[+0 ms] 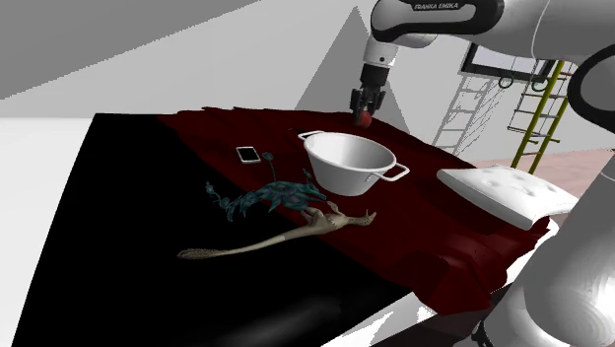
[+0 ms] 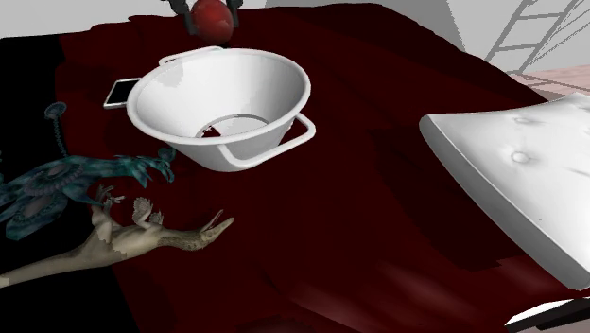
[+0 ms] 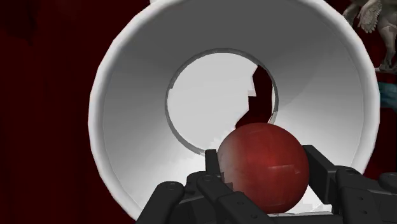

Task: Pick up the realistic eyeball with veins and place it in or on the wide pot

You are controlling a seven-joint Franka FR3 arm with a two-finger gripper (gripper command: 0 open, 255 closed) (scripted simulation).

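And the eyeball (image 1: 365,120) is up in the air, a dark red ball in the shoulder view's upper middle, clasped in the gripper (image 1: 364,114) above the far rim of the pot (image 1: 345,170). The black fingers (image 3: 321,173) are closed on it, one each side, pinching across its widest girth. That looks like the right spot, since a smooth, glossy sphere would likely squirt out of any off-centre pinch. It reads as hard and light, nothing fragile, but it would probably roll freely across the bed (image 2: 378,189) if it missed the pot. From the wrist camera the ball hangs over the pot's sloping white wall, with the round base open just beyond it. In the second exterior view it sits at the top edge, left of centre, over the pot's back rim. Long axis? None, it's a ball. Which way the pupil faces cannot be told: every visible side is dark red, with no iris to be seen
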